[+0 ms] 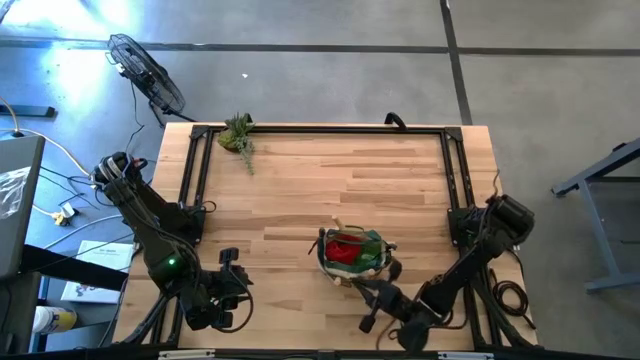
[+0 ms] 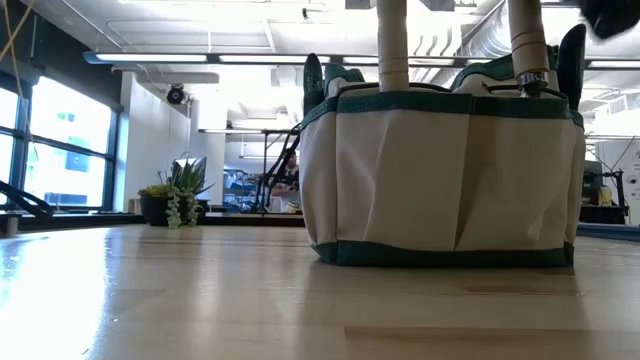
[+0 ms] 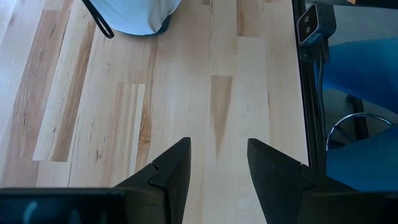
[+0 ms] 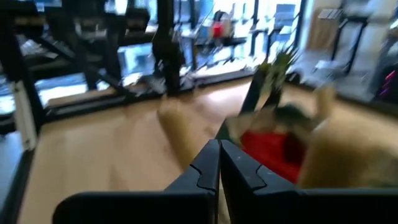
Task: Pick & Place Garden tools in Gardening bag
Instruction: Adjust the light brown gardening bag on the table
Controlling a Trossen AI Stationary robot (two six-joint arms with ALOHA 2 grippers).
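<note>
bag (image 2: 440,170) top cut off, contents hidden

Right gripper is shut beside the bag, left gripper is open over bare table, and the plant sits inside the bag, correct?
Not quite: the plant sits at the table's far edge, away from the bag, as the high view shows. Right gripper shut and left gripper open are right.

Light wooden surface (image 1: 330,190), planked, edged by a black frame (image 1: 197,165). Leafy green plant clump (image 1: 238,135) at the far left corner, lying on the boards; from table height, seen as a potted plant (image 2: 176,203) with trailing stems. Black pedestal fan (image 1: 148,72) on the grey floor beyond that corner. Papers (image 1: 92,268) and a yellow-capped container (image 1: 50,319) off the left edge.
</note>
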